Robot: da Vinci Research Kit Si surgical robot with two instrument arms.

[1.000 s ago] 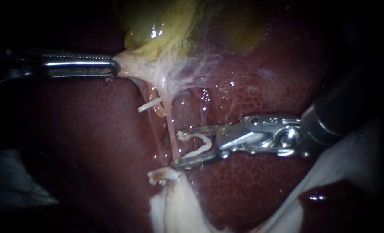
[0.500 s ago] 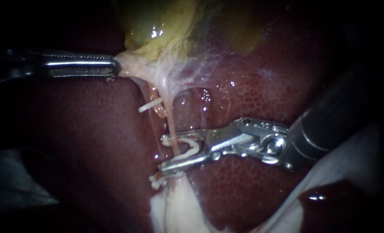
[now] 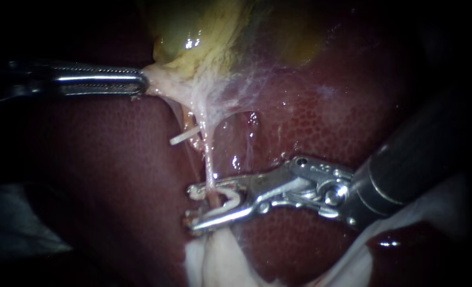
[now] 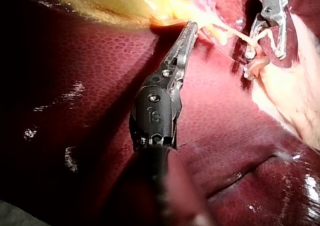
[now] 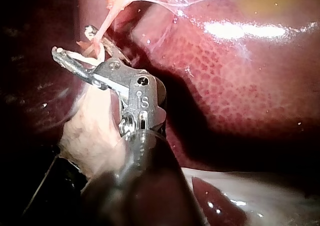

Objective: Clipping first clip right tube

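With your left instrument (image 3: pixel 140 85) at ten o'clock clenched on the gallbladder (image 3: pixel 193 32), your right instrument (image 3: pixel 192 207) near four o'clock grips an unclosed clip (image 3: pixel 230 199) astride the right tube (image 3: pixel 209 165); placement looks set, so next squeeze squarely.

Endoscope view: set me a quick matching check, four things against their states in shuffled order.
Things:
1. left instrument
2. right instrument
3. tube
4. gallbladder

States:
A. yellowish, lying above the dark red liver
B. jaws shut on the gallbladder's pale lower edge
C. thin and pink, passing between two jaws that stand apart
D. jaws hold a white clip astride the tube

Pairs: 1-B, 2-D, 3-C, 4-A.
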